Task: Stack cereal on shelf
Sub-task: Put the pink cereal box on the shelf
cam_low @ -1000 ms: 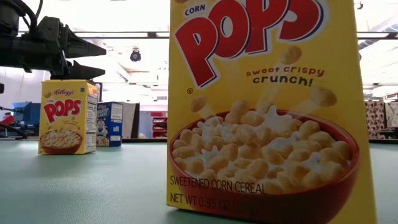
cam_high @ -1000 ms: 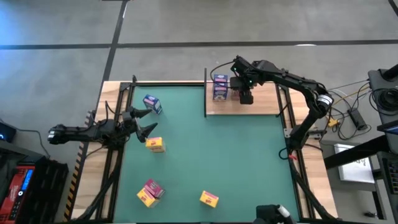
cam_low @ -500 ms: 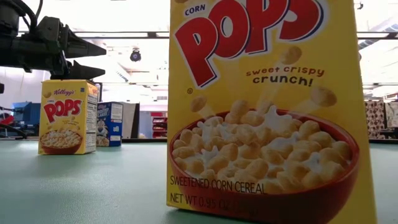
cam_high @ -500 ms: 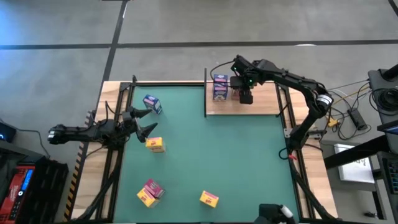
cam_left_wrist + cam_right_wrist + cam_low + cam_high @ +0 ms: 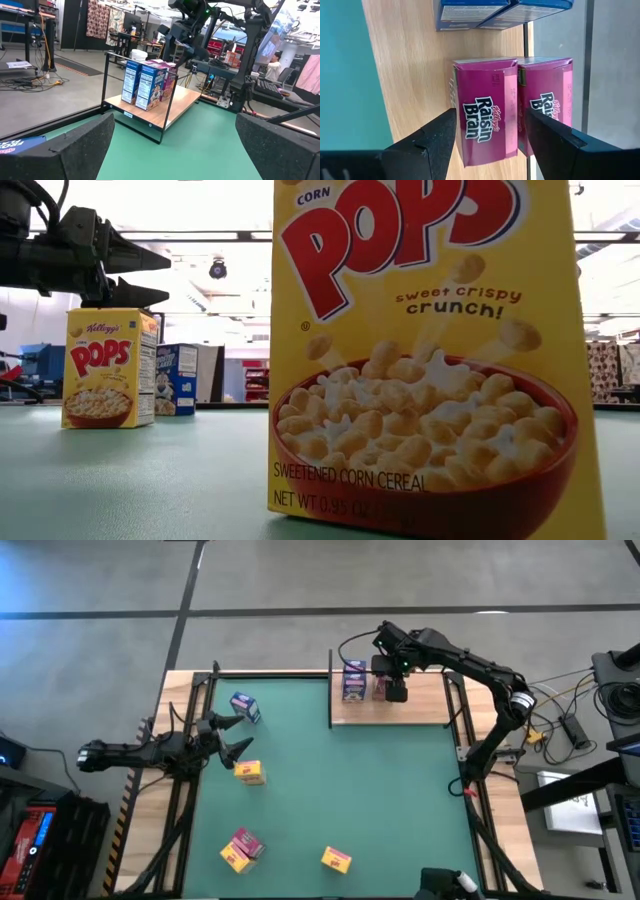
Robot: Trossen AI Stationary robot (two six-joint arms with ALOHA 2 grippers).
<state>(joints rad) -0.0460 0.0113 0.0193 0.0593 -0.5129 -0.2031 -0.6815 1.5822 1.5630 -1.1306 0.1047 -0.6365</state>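
Note:
The shelf point(image 5: 400, 710) is a light-wood board at the mat's far right. On it stand two blue cereal boxes point(image 5: 142, 82) and two magenta Raisin Bran boxes point(image 5: 485, 115). My right gripper point(image 5: 396, 692) hangs above the magenta pair, pointing steeply down, half open. Its fingers point(image 5: 430, 142) stand either side of the near magenta box without touching it. My left gripper point(image 5: 238, 735) waits open and level at the mat's left edge. Loose cereal boxes rest on the green mat: a blue one point(image 5: 244, 706), a yellow one point(image 5: 250, 773), a magenta one beside a yellow one point(image 5: 241, 848) and another yellow one point(image 5: 336, 859).
The shelf has thin black posts point(image 5: 106, 75) at its corners and a black rail along its mat side. A yellow Corn Pops box point(image 5: 430, 360) stands right in front of the low camera. Open green mat point(image 5: 380, 800) lies between the loose boxes and the shelf.
My right gripper has risen a little above the magenta boxes, which stay standing on the shelf. The gap between its fingers looks unchanged.

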